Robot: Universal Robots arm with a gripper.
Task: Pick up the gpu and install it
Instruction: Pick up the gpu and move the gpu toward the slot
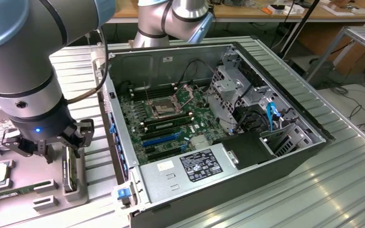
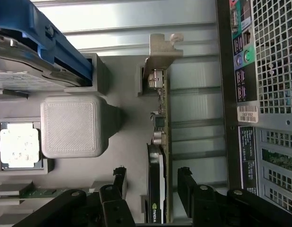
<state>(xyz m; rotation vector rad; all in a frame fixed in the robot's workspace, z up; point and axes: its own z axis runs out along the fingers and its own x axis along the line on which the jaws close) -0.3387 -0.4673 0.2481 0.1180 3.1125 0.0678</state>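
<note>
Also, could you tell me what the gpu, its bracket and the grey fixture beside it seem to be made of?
The gpu: glossy black face, likely plastic, on a thin green-edged board, probably fibreglass laminate. Its bracket: pale, dull sheet metal by the look, folded at the tip. The grey fixture: matte plastic, seemingly 3D-printed, given its fine gridded surface texture.

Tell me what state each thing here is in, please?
gripper, open, straddling the gpu, not gripping it.
gpu, standing on edge in the grey holder, not installed.
computer case, side open, motherboard exposed.
blue expansion slots, empty.
</note>
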